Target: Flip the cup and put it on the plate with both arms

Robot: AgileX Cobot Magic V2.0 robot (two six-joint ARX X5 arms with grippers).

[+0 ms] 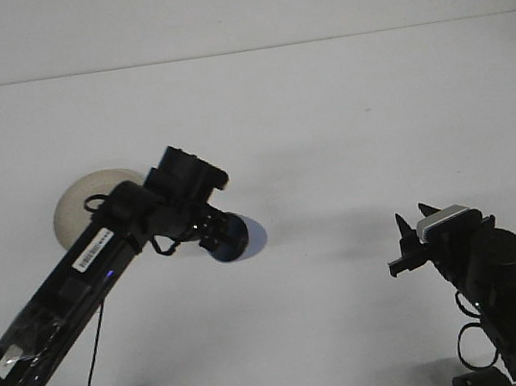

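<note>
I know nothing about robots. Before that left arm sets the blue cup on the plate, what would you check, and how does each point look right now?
1. Cup held: the blue cup sits at the left gripper, off the table. Ok.
2. Cup upright: it looks tilted on its side. Not ok.
3. Plate free: the plate shows nothing on its visible part, but the arm hides its right side. Cannot tell.
4. Cup over plate: it hangs to the plate's right. Not ok.
5. Right gripper out of the way: far right, fingers apart, holding nothing. Ok.
</note>
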